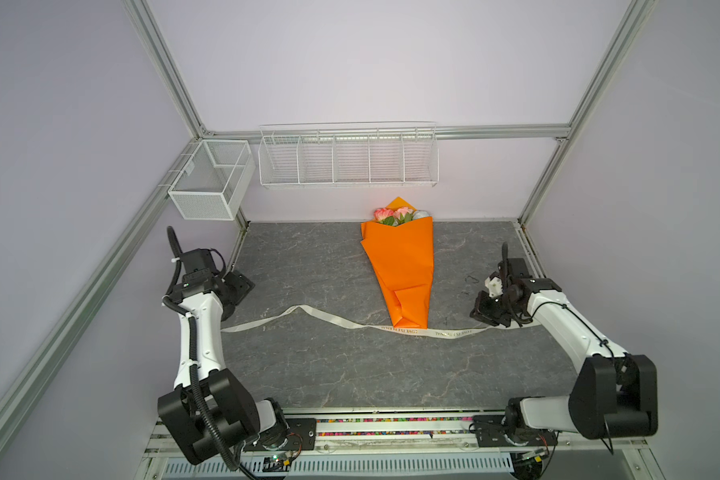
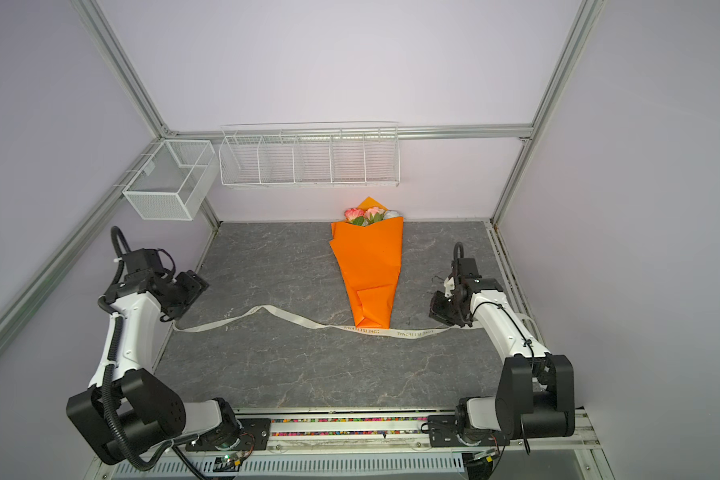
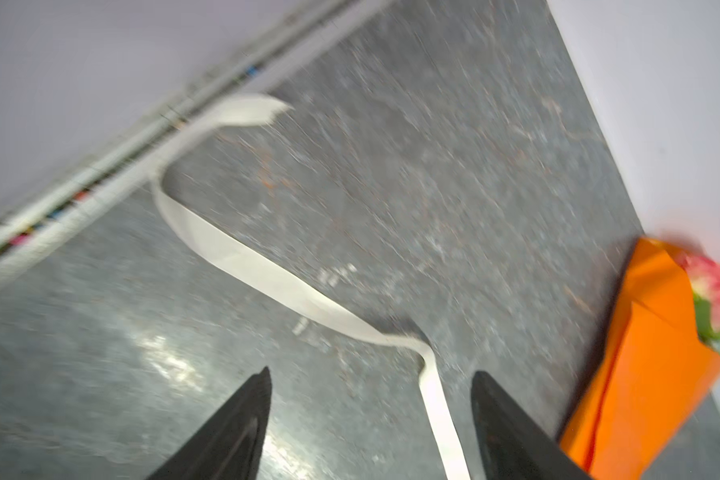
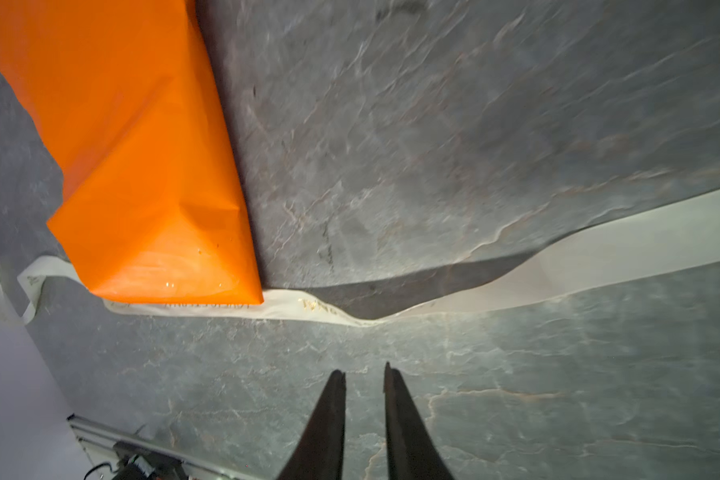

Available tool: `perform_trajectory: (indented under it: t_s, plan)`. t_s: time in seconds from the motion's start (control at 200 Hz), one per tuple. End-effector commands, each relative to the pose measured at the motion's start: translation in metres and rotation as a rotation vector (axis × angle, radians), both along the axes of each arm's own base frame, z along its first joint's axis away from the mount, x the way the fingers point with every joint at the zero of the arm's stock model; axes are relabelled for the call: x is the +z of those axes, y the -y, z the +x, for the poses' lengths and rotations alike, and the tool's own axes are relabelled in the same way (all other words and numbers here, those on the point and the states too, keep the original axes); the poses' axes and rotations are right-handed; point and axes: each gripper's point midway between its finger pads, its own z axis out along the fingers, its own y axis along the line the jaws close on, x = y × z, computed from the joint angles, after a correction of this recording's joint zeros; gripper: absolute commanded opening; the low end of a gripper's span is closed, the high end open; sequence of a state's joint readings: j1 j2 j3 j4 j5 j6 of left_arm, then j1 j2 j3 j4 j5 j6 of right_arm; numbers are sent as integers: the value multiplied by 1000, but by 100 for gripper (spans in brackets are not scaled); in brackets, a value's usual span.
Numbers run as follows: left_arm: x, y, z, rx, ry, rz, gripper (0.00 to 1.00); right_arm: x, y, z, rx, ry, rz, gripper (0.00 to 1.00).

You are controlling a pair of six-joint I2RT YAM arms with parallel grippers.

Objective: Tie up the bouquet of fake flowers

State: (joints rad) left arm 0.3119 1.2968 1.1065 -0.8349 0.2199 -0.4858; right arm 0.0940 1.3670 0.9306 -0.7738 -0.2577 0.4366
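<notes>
The bouquet (image 1: pixel 400 266), a long cone of bright orange paper, lies flat on the grey stone-patterned counter (image 1: pixel 308 374). Its long axis runs from the back wall toward the robot, with the pink and cream fake flowers (image 1: pixel 395 215) at the far, wide end and the folded narrow end nearest. The cream printed ribbon (image 1: pixel 329 318) crosses that axis almost squarely, stretched side to side and passing under the narrow end, so one tail runs out toward each arm. The left arm (image 1: pixel 196 332) has its jaws wide apart, and in the left wrist view the ribbon runs up between them without being pinched. The right arm (image 1: pixel 558 320) has its jaws drawn nearly together with nothing between them; its tail lies on the counter just ahead of their tips, beside the cone. Each arm looks nearer its own tail, so the tie probably calls for lifting both tails up over the narrow end, and the right jaws would need to spread first.
</notes>
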Motion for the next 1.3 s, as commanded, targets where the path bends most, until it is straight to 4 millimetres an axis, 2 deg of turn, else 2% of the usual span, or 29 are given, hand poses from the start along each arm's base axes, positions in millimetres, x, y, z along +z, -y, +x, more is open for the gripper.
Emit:
perform_trajectory:
  t_s: [0.0,0.11,0.22,0.565,0.59,0.775,0.88,0.905,1.05,1.12,1.185,1.295]
  plan:
    - [-13,63,-4,-194,17,-115,75,-13,-14,4,-17,-8,46,15]
    - [-36,89,-13,-232,-17,-147,74,-27,-18,3,-1,-44,27,12]
    - [-48,107,-19,-263,-27,-173,74,-38,-21,4,19,-66,12,9]
    - [-58,142,-14,-343,-47,-189,74,-69,-18,-2,46,-146,-63,8]
    - [-58,145,-14,-351,-49,-190,74,-79,-15,-13,49,-179,-72,8]
    - [-57,167,-8,-418,-59,-162,74,-91,-2,-11,49,-196,-153,7]
    - [-61,181,-6,-453,-74,-162,74,-99,14,-16,47,-237,-235,7]
    - [-62,184,-6,-461,-77,-161,74,-95,15,-6,42,-213,-246,7]
    - [-67,207,-5,-504,-86,-174,74,-98,34,2,18,-210,-295,7]
    - [-69,220,-3,-530,-89,-177,74,-94,32,12,48,-183,-269,7]
    - [-69,229,-1,-548,-94,-170,74,-81,31,21,78,-152,-274,8]
    - [-68,233,3,-549,-91,-158,74,-45,17,28,121,-50,-245,11]
